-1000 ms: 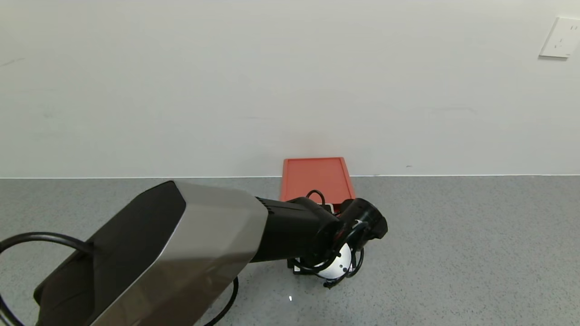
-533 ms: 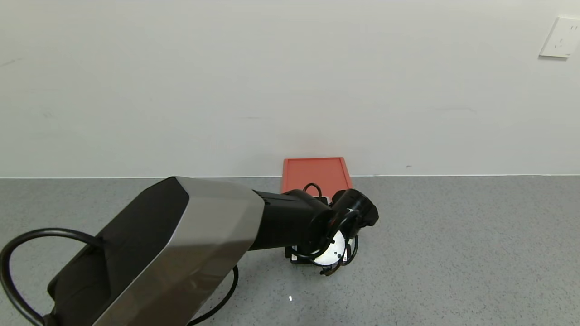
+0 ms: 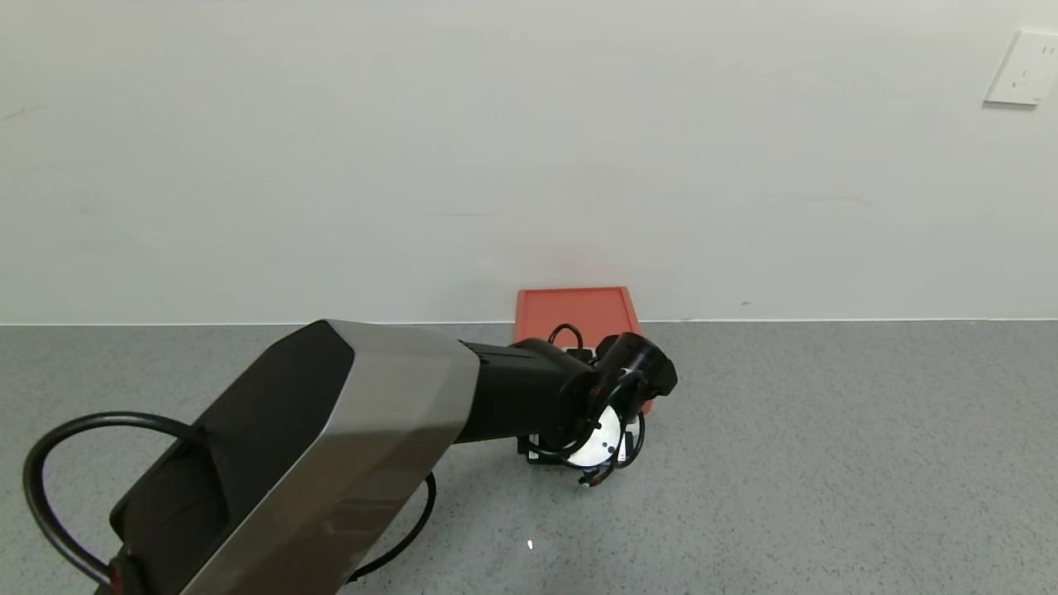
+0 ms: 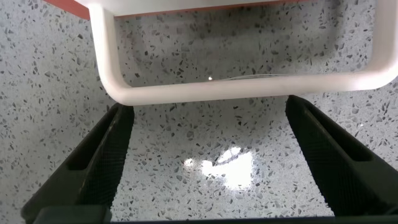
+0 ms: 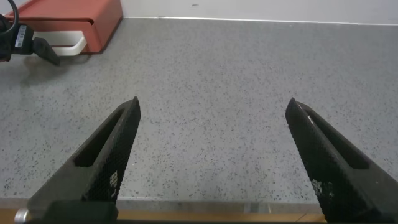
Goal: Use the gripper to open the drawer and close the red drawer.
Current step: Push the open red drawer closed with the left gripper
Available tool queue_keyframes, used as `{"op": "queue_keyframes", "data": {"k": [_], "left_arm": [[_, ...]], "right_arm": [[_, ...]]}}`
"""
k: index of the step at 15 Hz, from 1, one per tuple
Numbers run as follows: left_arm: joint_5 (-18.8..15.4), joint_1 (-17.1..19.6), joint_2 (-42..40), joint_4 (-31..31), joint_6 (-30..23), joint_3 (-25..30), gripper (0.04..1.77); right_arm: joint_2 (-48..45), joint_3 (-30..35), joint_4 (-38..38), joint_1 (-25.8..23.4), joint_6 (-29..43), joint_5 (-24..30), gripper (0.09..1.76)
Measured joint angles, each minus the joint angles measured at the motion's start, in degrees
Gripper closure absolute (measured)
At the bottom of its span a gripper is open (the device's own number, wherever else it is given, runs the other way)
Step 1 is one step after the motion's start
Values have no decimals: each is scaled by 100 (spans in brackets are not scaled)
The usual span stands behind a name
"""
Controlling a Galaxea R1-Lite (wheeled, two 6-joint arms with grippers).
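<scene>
A speckled grey countertop (image 3: 826, 446) meets a plain white wall (image 3: 413, 149); a white wall socket (image 3: 1022, 69) sits at two o'clock.

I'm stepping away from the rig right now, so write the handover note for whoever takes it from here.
Left gripper: open, fingers in front of the white handle of the red drawer, not clamped on it.
Right gripper: open, idle over the grey counter, well off to the side of the drawer.
Drawer unit sits against the wall and looks closed.
Done: approach to the handle only.
Left: grip the handle, pull the drawer open, push it shut.
</scene>
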Motion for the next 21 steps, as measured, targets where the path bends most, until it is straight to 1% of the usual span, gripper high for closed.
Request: {"op": "queue_keyframes", "data": {"k": [21], "left_arm": [[-37,190,160,-11,276,-312,6]], "right_arm": [[0,0,0,0,0,0,14]]}}
